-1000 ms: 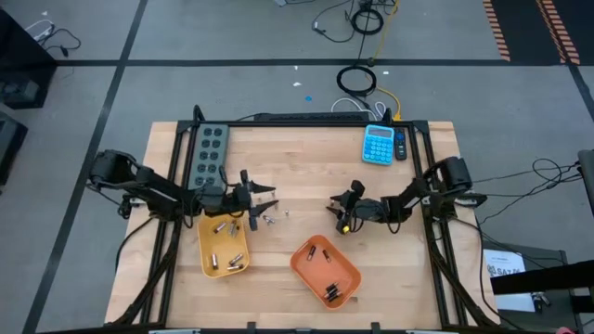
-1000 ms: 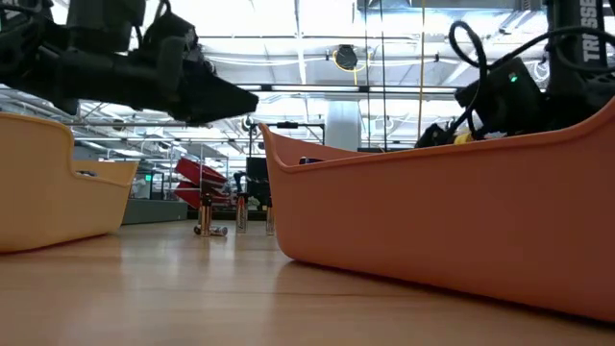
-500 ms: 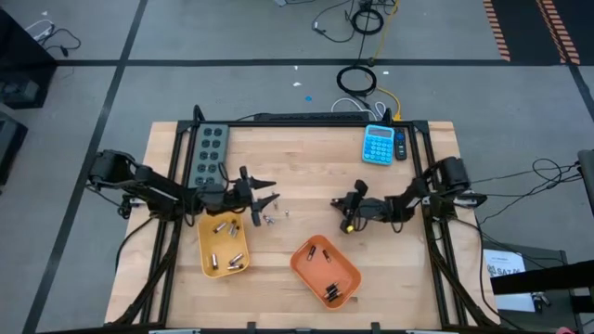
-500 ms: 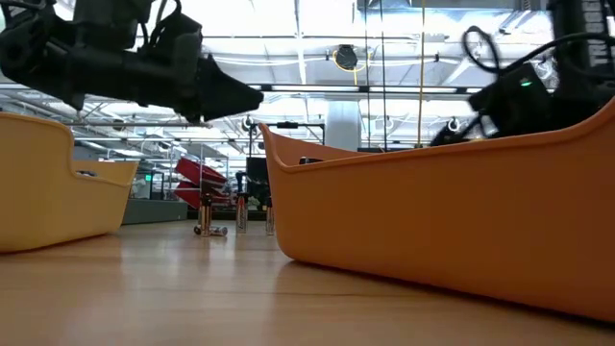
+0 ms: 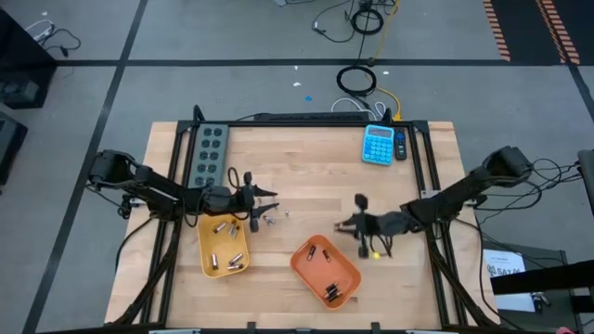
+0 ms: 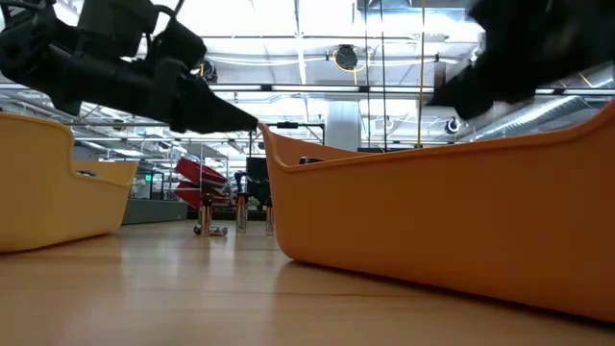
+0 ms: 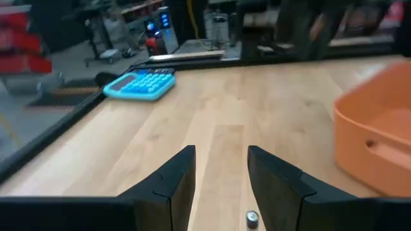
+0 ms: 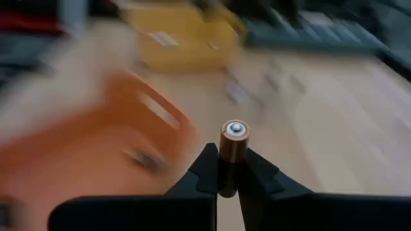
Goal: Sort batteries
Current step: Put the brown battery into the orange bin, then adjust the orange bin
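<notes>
Battery (image 8: 234, 142) pinched upright in right gripper (image 8: 223, 168) could be dropped short of orange tray (image 5: 325, 266) if released early; left gripper (image 7: 221, 168) half open, empty.

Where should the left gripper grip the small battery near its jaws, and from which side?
Grip the battery by its round side wall, coming down from above: it seems to stand on end, silvery cap up, and sits roughly between the open jaws of the left gripper.
</notes>
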